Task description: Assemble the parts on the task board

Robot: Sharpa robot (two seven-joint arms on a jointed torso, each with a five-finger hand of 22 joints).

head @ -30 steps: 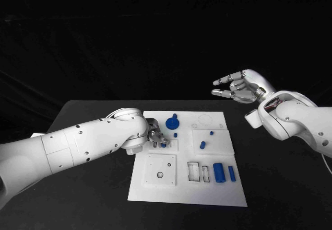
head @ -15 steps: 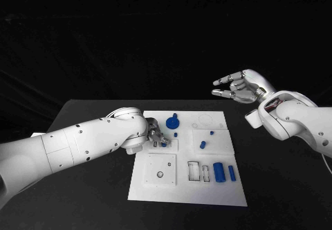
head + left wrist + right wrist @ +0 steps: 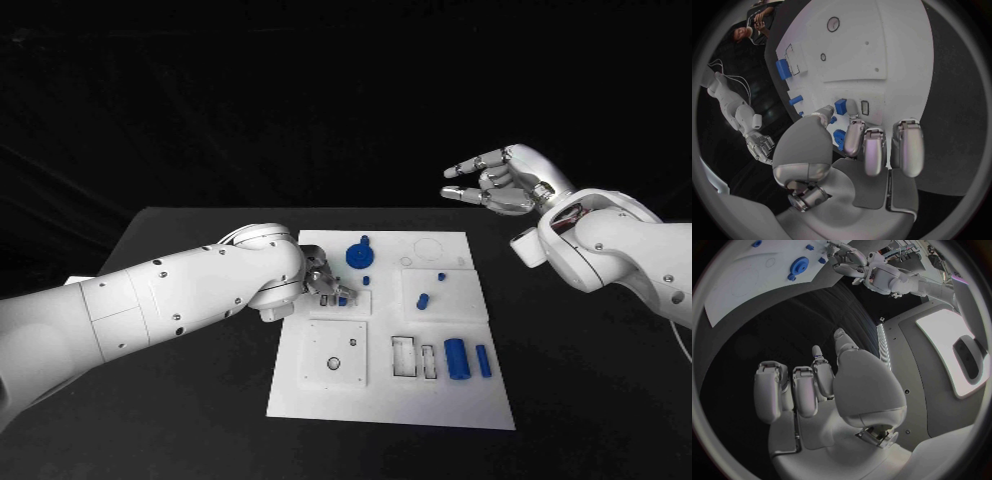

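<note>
Task board (image 3: 433, 410) lies in the middle of the black table (image 3: 173, 400), a white plate carrying several blue parts. The left hand (image 3: 326, 284) rests low over the board's left edge, fingers curled down onto a raised white block, with a small blue part (image 3: 841, 106) just at its fingertips (image 3: 856, 137); from the left wrist view the part sits touching or just beside the thumb tip, and whether it is actually pinched cannot be told. A second small blue piece (image 3: 839, 137) lies under the fingers.

The right hand (image 3: 498, 184) hangs well above and beyond the table's right rear corner, fingers apart and loosely bent, holding nothing.

On the board, a blue gear (image 3: 359, 257) lies near the far edge, just beyond the left hand. A short blue peg (image 3: 423, 300) stands near the centre. Near the right edge, a larger blue cylinder (image 3: 456, 360) and a slimmer blue bar (image 3: 483, 362) lie side by side, beside two rectangular slots (image 3: 415, 360).
</note>
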